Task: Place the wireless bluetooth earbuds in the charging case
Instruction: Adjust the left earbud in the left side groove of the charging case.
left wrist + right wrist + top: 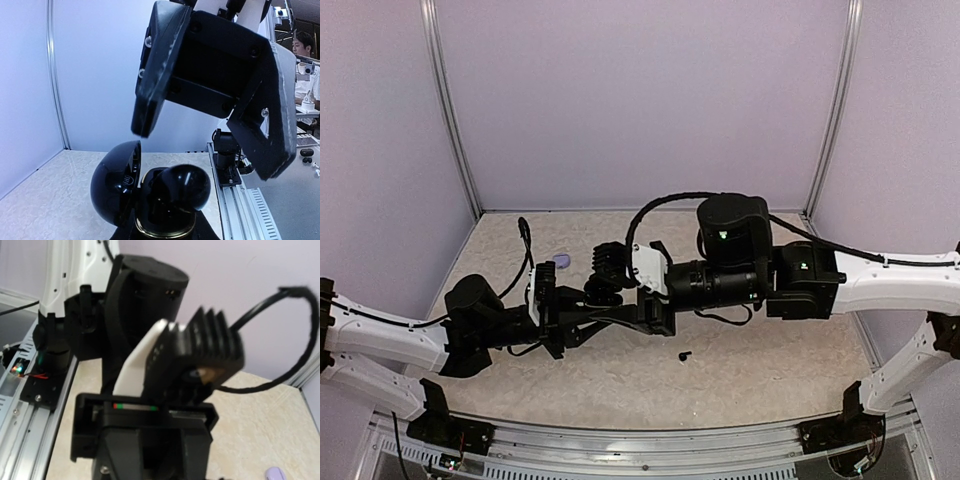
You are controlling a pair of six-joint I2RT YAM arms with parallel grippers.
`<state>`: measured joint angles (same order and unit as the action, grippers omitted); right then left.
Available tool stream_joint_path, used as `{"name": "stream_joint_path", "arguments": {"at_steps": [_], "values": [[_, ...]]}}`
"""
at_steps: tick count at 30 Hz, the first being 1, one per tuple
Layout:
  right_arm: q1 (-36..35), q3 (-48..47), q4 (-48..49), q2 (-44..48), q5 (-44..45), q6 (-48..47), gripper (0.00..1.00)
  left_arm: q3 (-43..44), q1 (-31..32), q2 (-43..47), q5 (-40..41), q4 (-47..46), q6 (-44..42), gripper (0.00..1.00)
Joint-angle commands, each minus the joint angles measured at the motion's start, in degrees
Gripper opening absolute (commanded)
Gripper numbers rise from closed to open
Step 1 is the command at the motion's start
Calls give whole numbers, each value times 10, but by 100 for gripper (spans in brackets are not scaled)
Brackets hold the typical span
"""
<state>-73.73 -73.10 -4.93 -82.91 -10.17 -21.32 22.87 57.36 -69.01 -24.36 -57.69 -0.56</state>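
top view: black earbud (pixel 683 355) too small to make out detail; charging case (pixel 150 200) clipped by bottom edge, contents unclear; left arm's wrist (pixel 195 355) blurred, blocking right wrist view; lilac item (pixel 275 473) cut off at bottom

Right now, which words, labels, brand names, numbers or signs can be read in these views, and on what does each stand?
None can be read.
A small pale mark inside the lid of the open black charging case, left wrist view: too small to read.
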Motion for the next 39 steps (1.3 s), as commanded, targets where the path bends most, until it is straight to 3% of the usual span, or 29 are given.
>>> {"name": "stream_joint_path", "arguments": {"at_steps": [1, 7, 17, 39], "values": [[-5, 6, 3, 28, 11, -1, 50, 9, 2, -5, 16, -14, -11, 0], [-5, 7, 11, 37, 19, 8, 51, 10, 2, -6, 24, -13, -10, 0], [-5, -16, 2, -1, 97, 32, 64, 11, 4, -5, 28, -11, -10, 0], [6, -2, -7, -1, 144, 49, 64, 7, 6, 2, 31, -4, -20, 0]]}}
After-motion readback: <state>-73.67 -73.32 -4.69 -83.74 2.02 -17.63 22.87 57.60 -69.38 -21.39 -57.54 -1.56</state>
